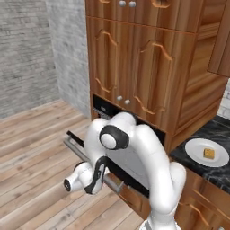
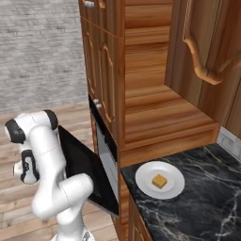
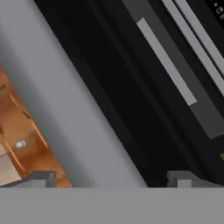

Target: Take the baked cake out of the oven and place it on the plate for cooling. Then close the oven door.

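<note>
Your claw [image 3: 111, 179] sits right at the silver bar handle [image 3: 65, 109] of the oven door [image 2: 87, 169], its two dark fingertips [image 3: 37, 178] spread wide with the bar running between and just ahead of them. The jaws are open and hold nothing; whether either tip actually touches the bar cannot be told from the hand view.

The cake part looks finished: the baked cake [image 2: 159, 180] rests near the middle of the white plate [image 2: 143, 176] on the black marble counter [image 2: 207, 197], just beside the oven [image 2: 109, 155]. What remains, as I judge it, is shutting the door, which hangs partly down, tilted out from the oven front.

To do that well, keep the bar centred between your fingers and push up and inward along the door's swing, not straight at the glass. Work from under the handle so the tips cannot slide off its rounded surface. Watch your elbow too, since the arm [image 1: 134, 148] is folded close against the door in the left base view. Ease off as the door nears the wood cabinetry [image 1: 134, 67].
</note>
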Robot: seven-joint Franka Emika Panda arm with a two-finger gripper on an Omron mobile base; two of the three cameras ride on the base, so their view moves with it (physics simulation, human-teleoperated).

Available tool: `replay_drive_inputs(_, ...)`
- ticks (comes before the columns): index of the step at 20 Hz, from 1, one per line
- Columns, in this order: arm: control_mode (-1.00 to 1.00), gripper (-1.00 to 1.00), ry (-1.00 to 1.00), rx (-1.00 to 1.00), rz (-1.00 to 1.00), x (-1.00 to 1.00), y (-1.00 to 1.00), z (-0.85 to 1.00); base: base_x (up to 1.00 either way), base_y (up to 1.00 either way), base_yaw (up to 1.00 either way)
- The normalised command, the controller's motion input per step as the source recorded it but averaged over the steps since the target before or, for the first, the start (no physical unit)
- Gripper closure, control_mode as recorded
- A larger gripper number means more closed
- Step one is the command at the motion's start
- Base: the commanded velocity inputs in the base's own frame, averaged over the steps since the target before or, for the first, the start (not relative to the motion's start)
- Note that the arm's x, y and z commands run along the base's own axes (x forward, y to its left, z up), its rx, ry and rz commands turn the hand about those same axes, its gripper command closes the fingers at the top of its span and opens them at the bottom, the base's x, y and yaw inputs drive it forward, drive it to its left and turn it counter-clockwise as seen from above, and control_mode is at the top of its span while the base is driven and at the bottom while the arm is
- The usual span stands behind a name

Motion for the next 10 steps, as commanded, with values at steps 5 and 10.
replay_drive_inputs(5,-1.00,-1.00,-0.52,-0.71,-0.26,0.58,-0.01,0.30,0.00,0.00,0.00)
replay_drive_inputs(10,-1.00,-1.00,-0.53,-0.72,-0.27,0.61,0.00,0.29,0.00,0.00,0.00)
